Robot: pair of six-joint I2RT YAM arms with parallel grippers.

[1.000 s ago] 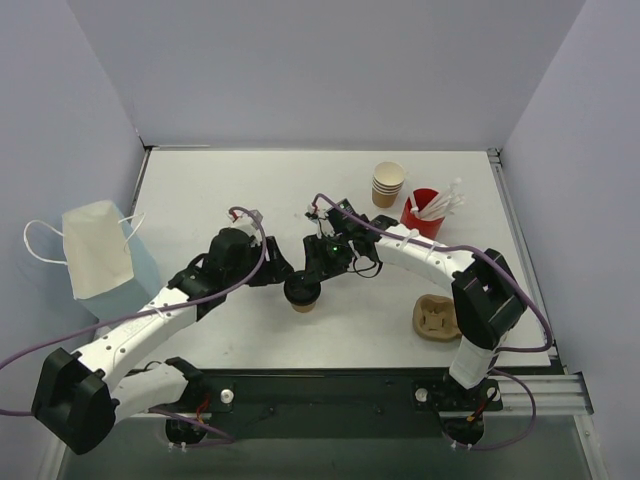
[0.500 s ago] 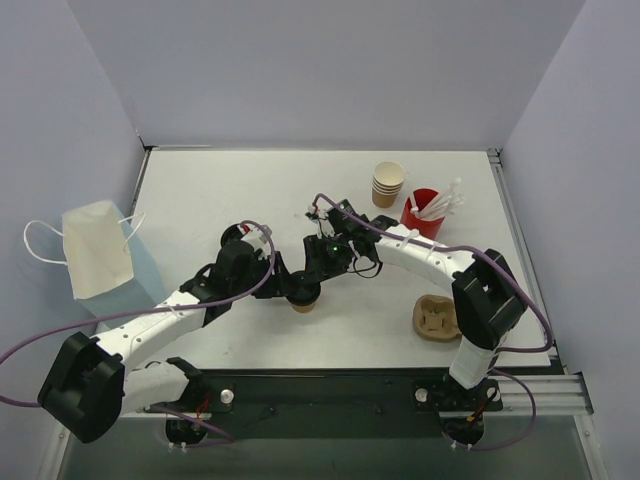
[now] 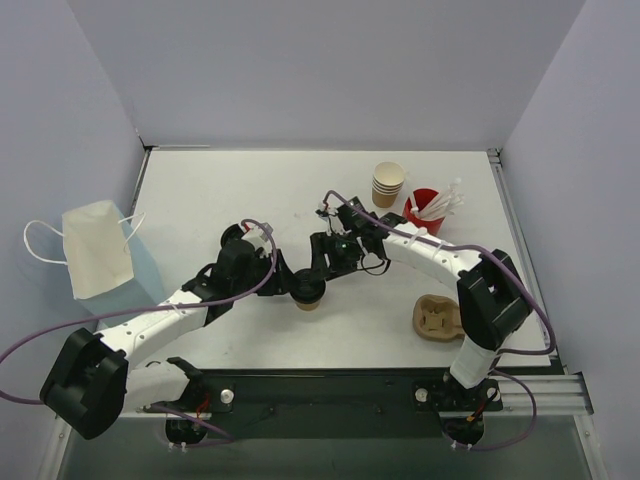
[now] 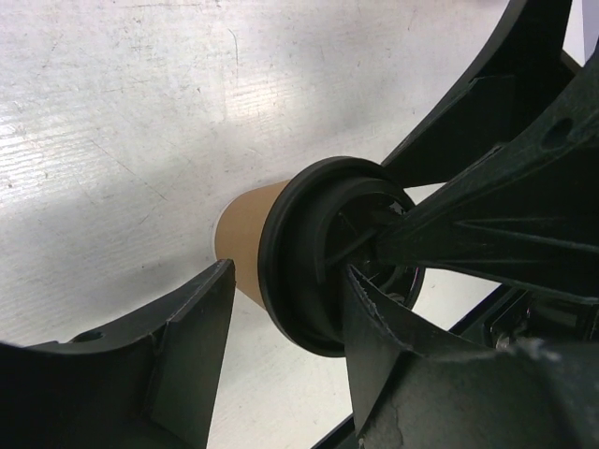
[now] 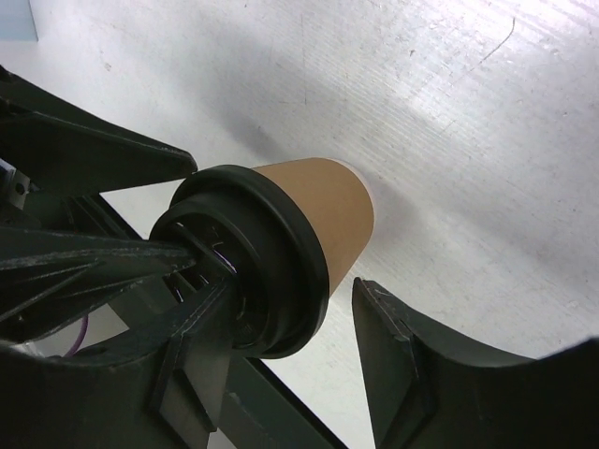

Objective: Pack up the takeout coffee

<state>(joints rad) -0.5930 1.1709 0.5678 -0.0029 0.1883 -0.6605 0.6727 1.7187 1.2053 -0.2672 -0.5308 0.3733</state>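
Note:
The takeout coffee (image 3: 308, 292), a small brown paper cup with a black lid, stands upright at the table's middle. My left gripper (image 3: 294, 286) reaches it from the left and my right gripper (image 3: 320, 272) from the upper right. In the left wrist view the lid (image 4: 299, 253) sits between my open jaws, with a clear gap to the left finger (image 4: 192, 346) and the right finger (image 4: 393, 346) lying over the lid's edge. In the right wrist view the brown cup (image 5: 328, 201) sits between open jaws, and the right finger (image 5: 402, 374) stands apart from it. Each wrist view shows the other gripper's fingers crossing over the lid.
A light-blue paper bag (image 3: 98, 250) stands off the table's left edge. A stack of lidless brown cups (image 3: 388, 183) and a red cup of white stirrers (image 3: 425, 210) stand at the back right. A brown cardboard cup carrier (image 3: 437, 317) lies near the right arm's base.
My left gripper has moved right to straddle the cup and its jaws have narrowed. My right gripper's jaws have widened off the cup, and that arm has shifted slightly right.

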